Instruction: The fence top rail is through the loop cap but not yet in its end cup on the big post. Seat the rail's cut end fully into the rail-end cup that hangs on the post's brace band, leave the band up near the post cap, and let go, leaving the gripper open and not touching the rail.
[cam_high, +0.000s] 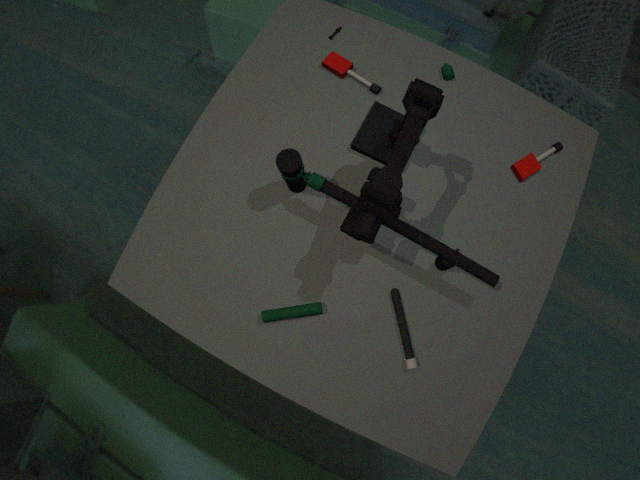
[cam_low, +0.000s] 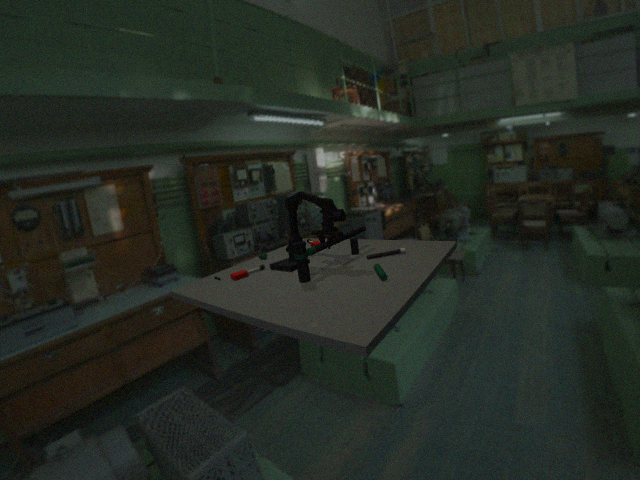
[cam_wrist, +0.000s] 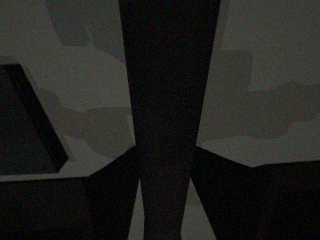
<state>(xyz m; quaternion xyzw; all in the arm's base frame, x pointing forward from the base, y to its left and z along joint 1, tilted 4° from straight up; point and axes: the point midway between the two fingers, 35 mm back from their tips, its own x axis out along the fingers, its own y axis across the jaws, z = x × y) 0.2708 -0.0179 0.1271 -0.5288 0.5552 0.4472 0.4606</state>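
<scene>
The dark top rail (cam_high: 429, 240) (cam_low: 354, 233) (cam_wrist: 167, 75) runs from the green rail-end cup (cam_high: 315, 181) (cam_low: 311, 251) out past the smaller post (cam_high: 443, 262) (cam_low: 354, 248). Its near end meets the cup's mouth; how deep it sits cannot be told. The cup hangs on the green band just below the cap of the big post (cam_high: 289, 161) (cam_low: 303, 273), which stands upright. The loop cap around the rail is mostly hidden under it. My gripper (cam_high: 368, 207) (cam_wrist: 162, 148) is shut on the rail, between the cup and the smaller post; the fingers press its two sides.
The arm's dark base plate (cam_high: 373, 126) is beside the rail. On the table (cam_high: 206, 248) (cam_low: 330, 315) lie a green cylinder (cam_high: 292, 312) (cam_low: 380, 272), a dark rod (cam_high: 402, 325) with a white end, two red blocks (cam_high: 337, 64) (cam_high: 526, 166) with white stems, and a small green piece (cam_high: 447, 71).
</scene>
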